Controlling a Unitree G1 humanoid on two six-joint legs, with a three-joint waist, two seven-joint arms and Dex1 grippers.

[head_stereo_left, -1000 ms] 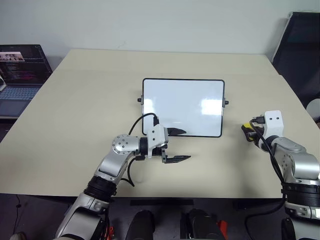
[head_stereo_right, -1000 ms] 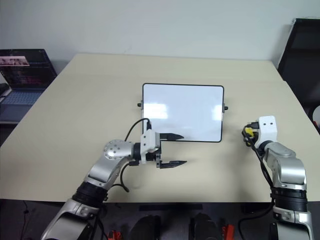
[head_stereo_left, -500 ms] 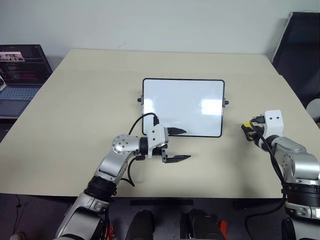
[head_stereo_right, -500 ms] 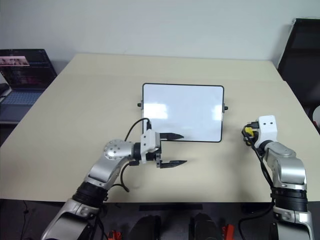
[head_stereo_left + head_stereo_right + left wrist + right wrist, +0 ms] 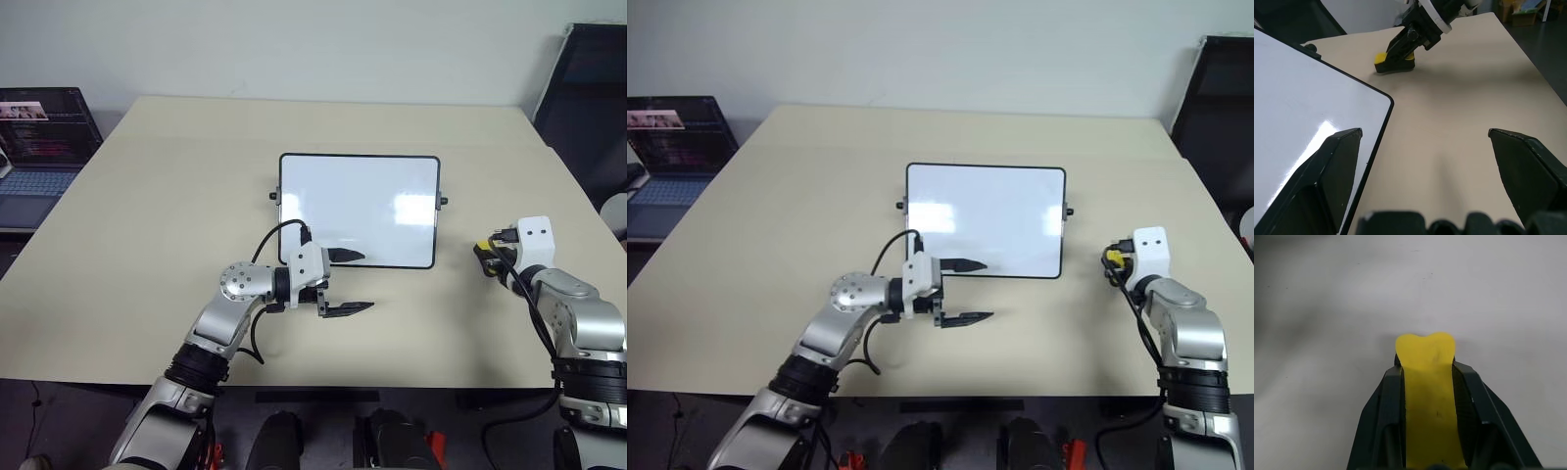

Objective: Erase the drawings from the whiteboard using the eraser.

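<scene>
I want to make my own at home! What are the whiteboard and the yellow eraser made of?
The whiteboard looks like smooth, glossy plastic or coated metal, because bright light patches reflect off it; its thin black frame looks like plastic. The eraser looks like soft yellow foam or rubber: it is matte, and its end looks dented where the right gripper squeezes it. I can't tell for sure just by looking.

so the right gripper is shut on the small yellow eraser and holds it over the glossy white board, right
Not quite. The right gripper is shut on the small yellow eraser, but it sits on the beige table beside the glossy white board, as the left wrist view shows.
</scene>
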